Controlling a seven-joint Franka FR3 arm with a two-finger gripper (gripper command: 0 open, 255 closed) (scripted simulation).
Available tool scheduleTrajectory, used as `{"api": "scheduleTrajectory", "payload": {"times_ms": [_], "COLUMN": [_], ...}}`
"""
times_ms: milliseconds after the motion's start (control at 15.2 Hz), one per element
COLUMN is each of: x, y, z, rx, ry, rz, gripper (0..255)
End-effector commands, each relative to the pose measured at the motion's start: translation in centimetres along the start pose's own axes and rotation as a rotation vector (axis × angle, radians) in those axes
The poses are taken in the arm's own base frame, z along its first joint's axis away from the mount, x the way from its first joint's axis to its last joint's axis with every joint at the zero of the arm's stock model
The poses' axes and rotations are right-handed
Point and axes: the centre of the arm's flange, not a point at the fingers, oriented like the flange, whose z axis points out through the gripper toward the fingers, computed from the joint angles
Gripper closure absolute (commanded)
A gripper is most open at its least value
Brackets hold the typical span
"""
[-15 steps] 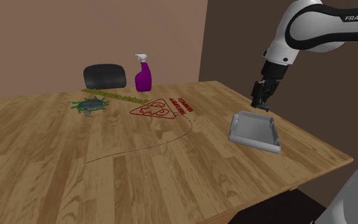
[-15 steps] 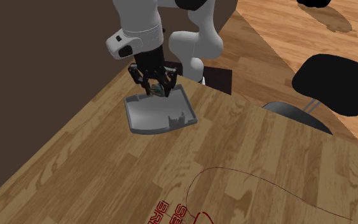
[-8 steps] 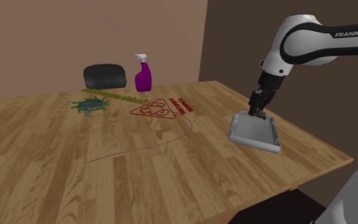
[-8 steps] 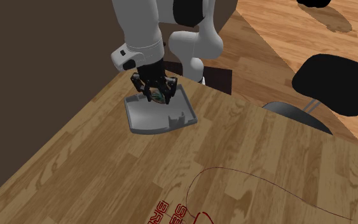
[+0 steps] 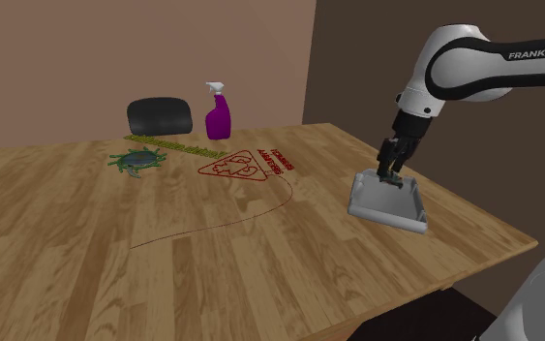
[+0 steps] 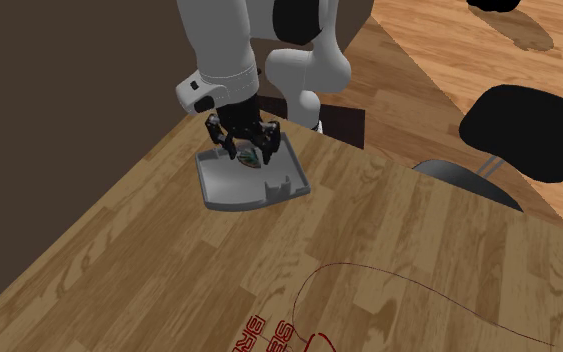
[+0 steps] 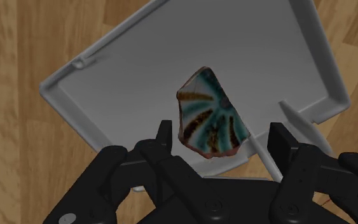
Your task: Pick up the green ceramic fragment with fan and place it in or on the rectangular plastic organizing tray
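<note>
We see the gripper (image 6: 246,150) low over the tray (image 7: 133,76), its fingers (image 7: 164,136) spread apart and touching nothing. The fragment (image 7: 210,114), green-blue with brown fan ribs, sits between them over the tray's floor, near the tray's small inner rib; we cannot tell whether it rests on that floor. The tray lies flat on the table (image 5: 212,252), close to a table edge. A purple bottle (image 5: 219,114) stands well apart from the tray.
</note>
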Motion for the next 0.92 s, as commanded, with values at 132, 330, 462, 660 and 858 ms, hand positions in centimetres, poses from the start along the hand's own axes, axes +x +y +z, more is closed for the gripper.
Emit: {"api": "scheduleTrajectory", "payload": {"times_ms": [132, 330, 462, 660, 858], "x": [0.0, 0.0, 0.0, 0.0, 0.0], "y": [0.0, 0.0, 0.0, 0.0, 0.0], "z": [0.0, -1.3, -4.0, -5.0, -5.0], "rx": [0.000, 0.000, 0.000, 0.000, 0.000], "ry": [0.000, 0.000, 0.000, 0.000, 0.000], "rz": [0.000, 0.000, 0.000, 0.000, 0.000], "gripper": [0, 0, 0, 0, 0]}}
